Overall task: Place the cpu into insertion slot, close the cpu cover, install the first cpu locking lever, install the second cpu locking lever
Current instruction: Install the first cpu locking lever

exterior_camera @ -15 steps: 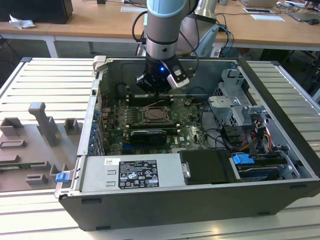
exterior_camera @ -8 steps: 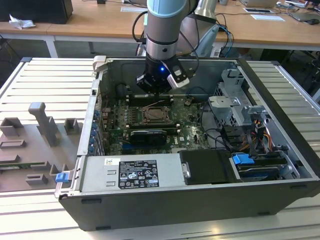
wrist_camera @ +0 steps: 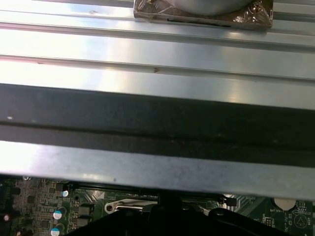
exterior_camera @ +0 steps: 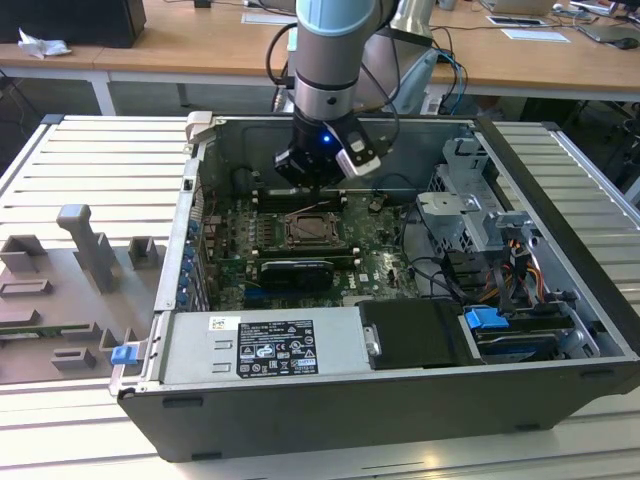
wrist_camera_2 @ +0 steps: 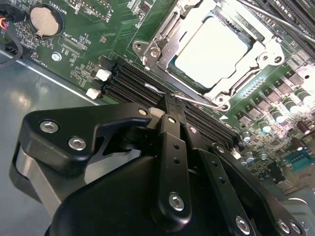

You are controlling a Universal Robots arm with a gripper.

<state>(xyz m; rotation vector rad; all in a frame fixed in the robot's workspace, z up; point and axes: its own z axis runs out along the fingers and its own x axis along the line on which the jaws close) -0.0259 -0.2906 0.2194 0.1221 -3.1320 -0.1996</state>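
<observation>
Silver-grey metal marks the cpu [wrist_camera_2: 211, 53], which in the second wrist view already lies seated in the insertion slot [wrist_camera_2: 173, 73], with the cpu cover [wrist_camera_2: 256, 59] folded down as a frame around it. The gripper [wrist_camera_2: 170, 105] has its black fingers drawn together just beside the socket's near edge, their tips pinched at a thin wire locking lever [wrist_camera_2: 197, 101] that runs along that edge; whether the wire is truly clamped or only touched I cannot tell. Judging from this, the step in hand is a lever install, and doing it well would seem to call for keeping the tips low on the wire, pressing it down and sideways under its catch without scraping the green motherboard [wrist_camera_2: 98, 29] or the long memory slots [wrist_camera_2: 133, 81] close by. In the exterior view the gripper [exterior_camera: 312, 185] hangs inside the open computer case [exterior_camera: 330, 400] above the socket [exterior_camera: 312, 230], giving the wider layout but showing the lever itself only small, whereas the first wrist view looks mostly across the case wall [wrist_camera: 157, 128] and ribbed table [wrist_camera: 147, 49], with a strip of board at its edge
</observation>
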